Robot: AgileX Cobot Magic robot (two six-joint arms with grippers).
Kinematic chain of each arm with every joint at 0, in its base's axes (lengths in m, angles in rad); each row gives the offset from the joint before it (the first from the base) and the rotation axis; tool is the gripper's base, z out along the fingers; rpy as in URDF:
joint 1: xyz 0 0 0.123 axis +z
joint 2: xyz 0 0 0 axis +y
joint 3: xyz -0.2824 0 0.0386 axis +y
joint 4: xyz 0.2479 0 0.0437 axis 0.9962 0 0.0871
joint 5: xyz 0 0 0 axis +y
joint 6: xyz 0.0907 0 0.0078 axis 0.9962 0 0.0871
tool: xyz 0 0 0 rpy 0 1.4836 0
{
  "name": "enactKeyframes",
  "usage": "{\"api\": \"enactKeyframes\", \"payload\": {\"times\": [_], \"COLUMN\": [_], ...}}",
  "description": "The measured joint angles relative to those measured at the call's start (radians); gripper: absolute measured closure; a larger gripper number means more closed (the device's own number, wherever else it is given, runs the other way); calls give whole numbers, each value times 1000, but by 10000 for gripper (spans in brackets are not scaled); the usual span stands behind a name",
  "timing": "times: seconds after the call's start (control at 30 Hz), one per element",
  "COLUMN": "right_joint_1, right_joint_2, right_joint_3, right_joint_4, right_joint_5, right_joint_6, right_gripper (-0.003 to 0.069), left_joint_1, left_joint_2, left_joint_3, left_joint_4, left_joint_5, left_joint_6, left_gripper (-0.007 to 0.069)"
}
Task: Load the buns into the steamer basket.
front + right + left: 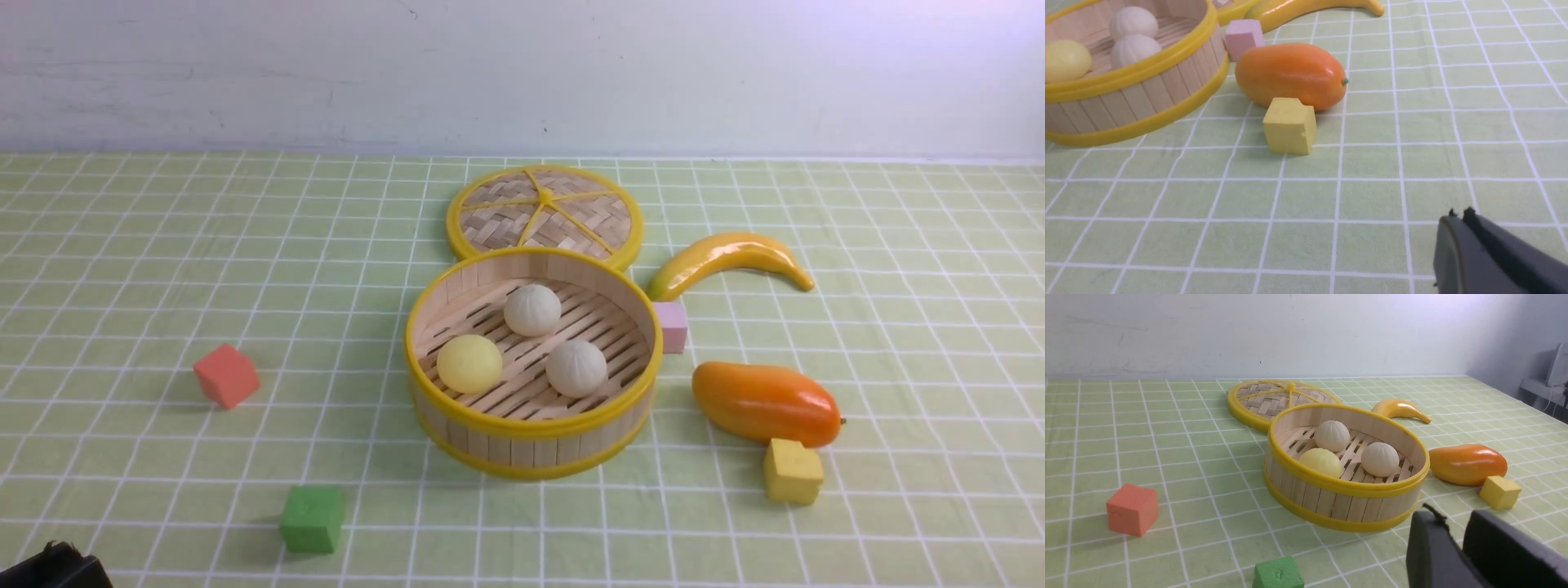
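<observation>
- Nearest the front camera, a dark corner of the left gripper point(53, 565) sat at the lower left edge of the frame; in the left wrist view its two black fingers point(1433, 547) stood with a narrow gap between them, holding nothing.
- The right gripper point(1457, 216) showed only in its own wrist view, its dark fingers pressed together over bare cloth, empty.
- A green cube point(312, 518) lay closest on the near left, with a red-orange cube point(226, 375) farther back and left; both were well apart from the basket.
- The steamer basket point(531, 445), round, with upright bamboo slats, yellow rims and a slatted floor, stood at the centre of the table.
- All three buns lay inside it, apart from one another: the smooth pale yellow bun point(469, 363) at the left, one pleated off-white bun point(532, 309) at the back, the other pleated bun point(576, 368) at the right.
- The flat woven lid point(544, 214), with yellow spokes, lay directly behind the basket, touching or nearly touching its rim.
- On the right side, a pink cube point(672, 327) sat just beside the basket wall, a glossy banana point(727, 260) behind it, a glossy orange mango point(765, 403) near the basket, and a yellow cube point(792, 471) just in front of the mango.
- The green checked tablecloth point(122, 245) ran open across the far left and the far right, ending at a pale wall point(245, 73).
</observation>
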Motion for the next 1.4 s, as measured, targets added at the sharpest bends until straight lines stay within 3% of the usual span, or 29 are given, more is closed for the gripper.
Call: {"api": "enactKeyframes", "payload": {"times": [0.83,0.9,1.03,1.13,1.2,1.4], "right_joint_1": [0,0,0,0,0,0], "right_joint_2": [0,0,0,0,0,0], "right_joint_3": [0,0,0,0,0,0], "right_joint_4": [-13,-13,-13,-13,-13,-13], "right_joint_5": [-2,-2,-2,-2,-2,-2], "right_joint_6": [25,25,25,25,25,25], "right_gripper": [646,644,641,637,635,626], "left_joint_1": [2,28,127,277,339,379], "left_joint_2": [0,0,-10,-47,-53,-54], "left_joint_3": [2,8,44,127,175,199], "left_joint_4": [26,85,85,-22,-65,-114], "left_joint_5": [5,-3,-19,-81,-95,125], "left_joint_6": [0,0,0,0,0,0], "left_gripper": [480,480,509,615,638,638]}}
